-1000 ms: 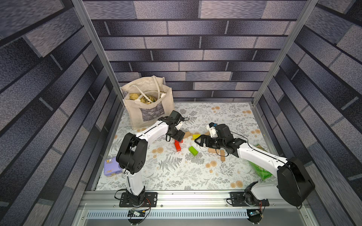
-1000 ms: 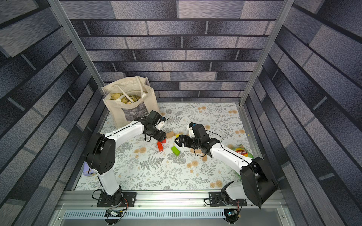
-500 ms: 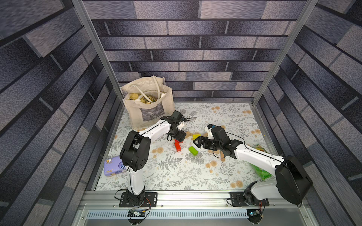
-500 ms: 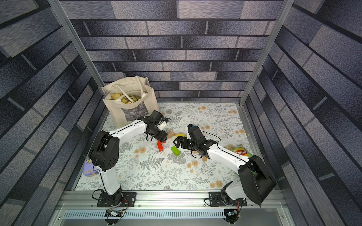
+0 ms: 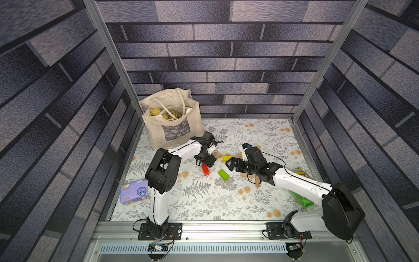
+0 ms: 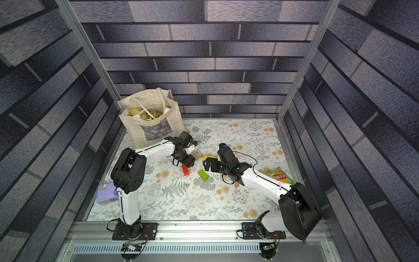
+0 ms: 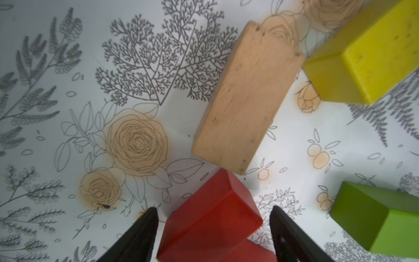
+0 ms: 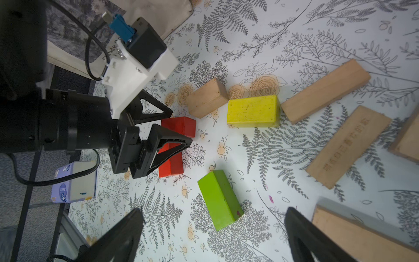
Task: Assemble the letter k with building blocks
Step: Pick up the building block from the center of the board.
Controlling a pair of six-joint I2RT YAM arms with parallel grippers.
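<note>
Left gripper (image 7: pixel 213 208): jaws spread and straddling a red block (image 7: pixel 210 229) across its narrow width. A thin gap showed on each side, so nothing was pinched. It sat low over the desk (image 7: pixel 56 68), probably because a block lying flat offers only its short sides to the jaws.

A second red block (image 8: pixel 171 163) lay hard against the first, partly under one finger. Closing might drag it along.

Just ahead of the fingertips was a tan block (image 7: pixel 244 97), one corner nearly at the red block's end. A yellow block (image 7: pixel 367 50) lay beyond it.

Right gripper (image 8: pixel 213 212): jaws at full spread and empty, poised over the green block (image 8: pixel 218 199), probably waiting to take it.

Farther out from the right gripper, the tan and yellow blocks and a longer tan block (image 8: pixel 324 90) lay roughly end to end, but crooked. More tan blocks were scattered past them.

Judgement: no letter k was laid. The blocks sat loose between the two grippers, and the red one looked like the next pick.
</note>
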